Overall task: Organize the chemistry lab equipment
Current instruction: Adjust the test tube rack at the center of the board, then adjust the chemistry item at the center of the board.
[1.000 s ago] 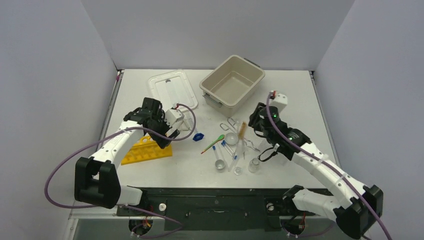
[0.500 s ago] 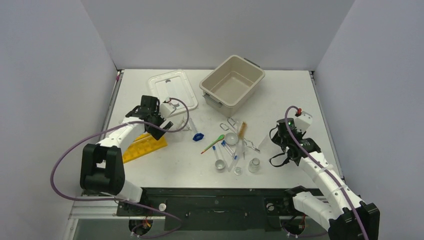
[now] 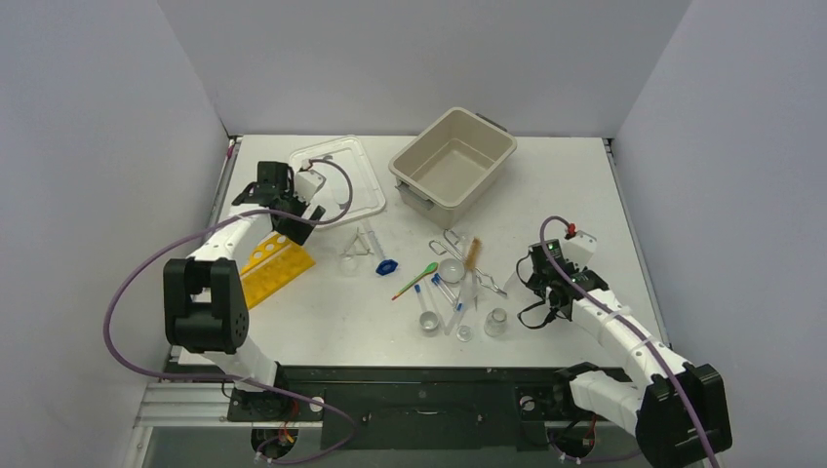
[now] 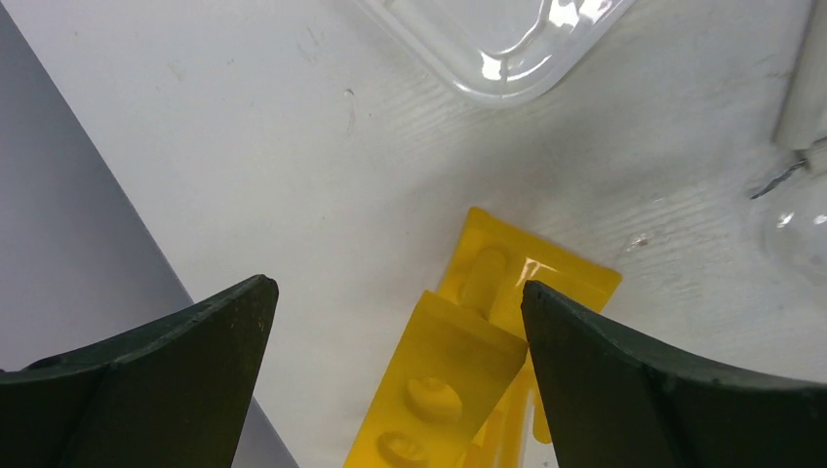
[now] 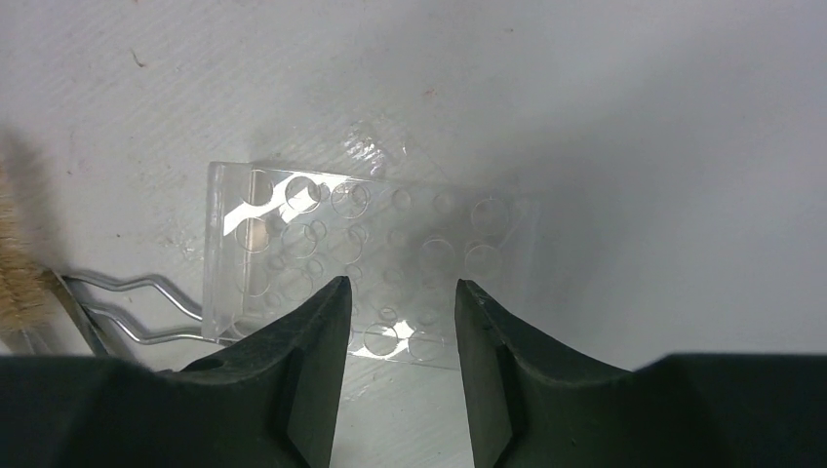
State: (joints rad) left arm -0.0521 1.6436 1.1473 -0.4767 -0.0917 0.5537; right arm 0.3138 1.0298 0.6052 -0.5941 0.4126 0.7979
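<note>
1. Got the left hand [image 4: 395, 288] spread wide, released, gripping nothing, hanging right over the far end of the yellow tube rack [image 4: 468, 375].
2. Can see that rack lying flat at the left of the counter [image 3: 585, 195], near and left of the white lid [image 3: 336, 180].
3. Got the right hand [image 5: 397, 288] over on the right with only a narrow gap between its fingers, not clamped on anything, above a clear holed block [image 5: 293, 234].
4. Spotted the rest bunched mid-counter: blue cap [image 3: 387, 265], green spatula [image 3: 419, 279], glass dish [image 3: 452, 269], brush [image 3: 474, 255], tongs [image 3: 449, 241], plus a clear beaker [image 3: 496, 322] at the near side.
5. Found the beige tub [image 3: 419, 185] at the far side.
</note>
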